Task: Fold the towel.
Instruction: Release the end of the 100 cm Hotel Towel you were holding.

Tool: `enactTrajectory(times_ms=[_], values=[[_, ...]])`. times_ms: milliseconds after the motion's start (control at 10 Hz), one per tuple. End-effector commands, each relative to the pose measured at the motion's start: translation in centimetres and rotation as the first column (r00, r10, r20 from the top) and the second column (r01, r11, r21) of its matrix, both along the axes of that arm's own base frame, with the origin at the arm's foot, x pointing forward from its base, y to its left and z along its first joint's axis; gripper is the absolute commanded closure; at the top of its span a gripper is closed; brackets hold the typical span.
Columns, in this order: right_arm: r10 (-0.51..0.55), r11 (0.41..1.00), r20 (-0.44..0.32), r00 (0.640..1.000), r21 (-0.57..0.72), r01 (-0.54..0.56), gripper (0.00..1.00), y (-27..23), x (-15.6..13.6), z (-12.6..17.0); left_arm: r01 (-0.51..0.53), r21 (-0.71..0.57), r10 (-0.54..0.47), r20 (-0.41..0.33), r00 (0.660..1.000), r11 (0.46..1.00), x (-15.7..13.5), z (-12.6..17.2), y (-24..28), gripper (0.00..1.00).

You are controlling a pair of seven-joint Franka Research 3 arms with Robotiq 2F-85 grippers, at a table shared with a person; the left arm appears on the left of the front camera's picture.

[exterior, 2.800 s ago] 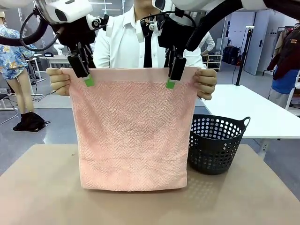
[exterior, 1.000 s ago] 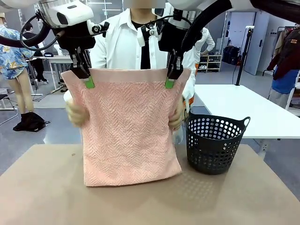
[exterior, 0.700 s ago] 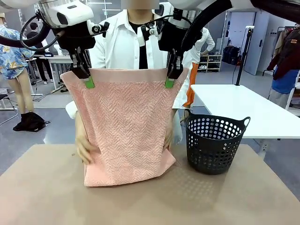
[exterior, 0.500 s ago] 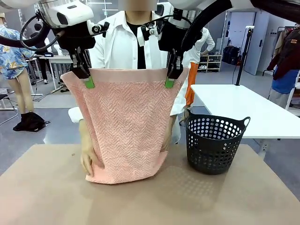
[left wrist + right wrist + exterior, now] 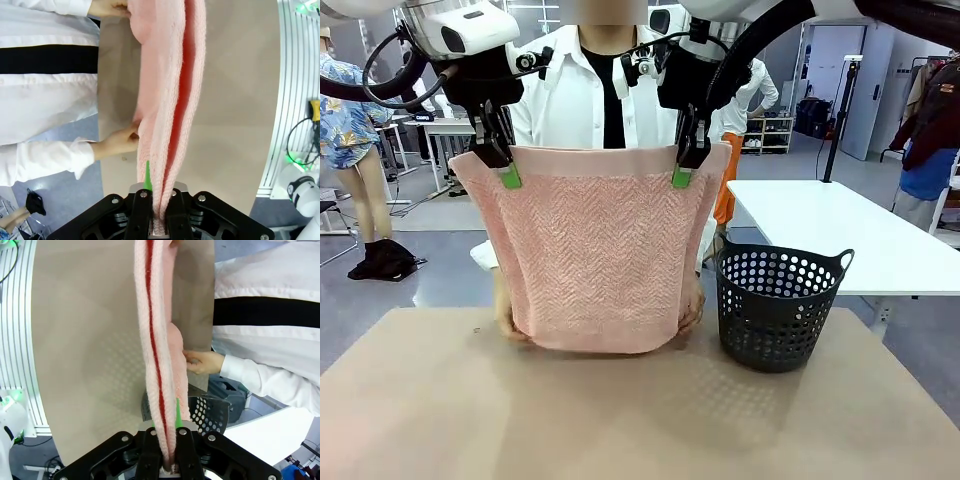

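Left hand (image 5: 509, 175) and right hand (image 5: 682, 178) pinch towel (image 5: 595, 255).

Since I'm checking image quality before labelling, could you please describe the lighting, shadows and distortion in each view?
Front view: evenly lit, sharp; towel and basket cast soft shadows on the table. Left wrist view: the towel's inner fold glows saturated red, metal rails bow. Right wrist view: same red glow, table edge curves.

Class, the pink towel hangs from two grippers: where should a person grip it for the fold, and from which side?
Take the towel at its two bottom corners, from the far side: the left gripper and right gripper pinch its top hem, leaving the lower edge free.
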State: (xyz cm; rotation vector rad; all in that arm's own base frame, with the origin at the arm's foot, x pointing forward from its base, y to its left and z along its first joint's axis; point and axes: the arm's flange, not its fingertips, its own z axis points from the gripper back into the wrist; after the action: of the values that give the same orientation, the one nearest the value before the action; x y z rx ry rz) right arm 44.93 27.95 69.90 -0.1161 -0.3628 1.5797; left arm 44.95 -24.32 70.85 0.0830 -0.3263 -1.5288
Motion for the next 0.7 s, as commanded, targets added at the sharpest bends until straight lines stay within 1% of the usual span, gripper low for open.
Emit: enactTrajectory(times_ms=[0, 600], values=[[-0.002, 1.000, 0.008, 1.000, -0.002, 0.002, 1.00, -0.21, -0.22, 0.34, -0.002, 0.005, 0.002, 0.008, 1.000, 1.000, -0.01, 0.21, 0.17, 1.00], [-0.002, 1.000, 0.008, 1.000, -0.002, 0.002, 1.00, -0.21, -0.22, 0.34, -0.002, 0.005, 0.002, 0.008, 1.000, 1.000, -0.01, 0.21, 0.17, 1.00]])
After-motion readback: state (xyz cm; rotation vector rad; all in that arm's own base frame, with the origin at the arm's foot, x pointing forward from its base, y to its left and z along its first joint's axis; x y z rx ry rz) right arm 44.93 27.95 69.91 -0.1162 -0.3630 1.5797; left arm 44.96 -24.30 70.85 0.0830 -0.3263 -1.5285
